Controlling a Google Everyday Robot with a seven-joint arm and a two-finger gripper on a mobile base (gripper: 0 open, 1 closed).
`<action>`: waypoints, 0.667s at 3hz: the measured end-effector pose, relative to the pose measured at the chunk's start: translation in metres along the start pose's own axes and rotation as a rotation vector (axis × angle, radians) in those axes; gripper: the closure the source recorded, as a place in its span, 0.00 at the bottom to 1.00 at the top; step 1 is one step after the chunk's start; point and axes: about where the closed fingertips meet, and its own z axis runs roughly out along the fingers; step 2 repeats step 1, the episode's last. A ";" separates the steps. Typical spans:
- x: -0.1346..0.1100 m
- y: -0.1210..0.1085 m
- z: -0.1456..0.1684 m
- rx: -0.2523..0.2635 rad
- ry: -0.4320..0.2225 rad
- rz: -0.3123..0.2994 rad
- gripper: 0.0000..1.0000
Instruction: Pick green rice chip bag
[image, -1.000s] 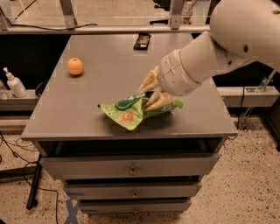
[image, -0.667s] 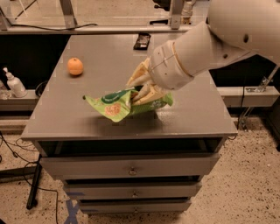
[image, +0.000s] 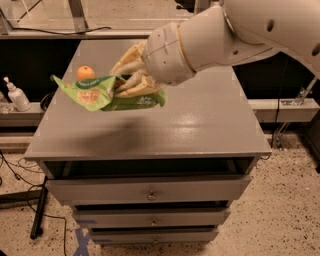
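Note:
The green rice chip bag (image: 97, 93) is a crinkled light-green foil bag with a dark green oval and orange-tan chip pictures. It hangs in the air above the left part of the grey cabinet top (image: 200, 125), casting a shadow below. My gripper (image: 131, 82) is shut on the bag's right half, its tan fingers (image: 129, 64) wrapped over the foil. The big white arm reaches in from the upper right.
An orange fruit (image: 85, 73) sits on the cabinet top at the far left, just behind the lifted bag. A white pump bottle (image: 16, 95) stands on a low shelf to the left. Drawers run down the cabinet front (image: 150, 192).
The bag has risen off the cabinet top and moved left and up with my gripper. It now partly overlaps the orange fruit in view.

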 end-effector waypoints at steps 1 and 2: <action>-0.004 -0.002 0.001 0.006 -0.010 0.000 1.00; -0.004 -0.002 0.001 0.006 -0.010 0.000 1.00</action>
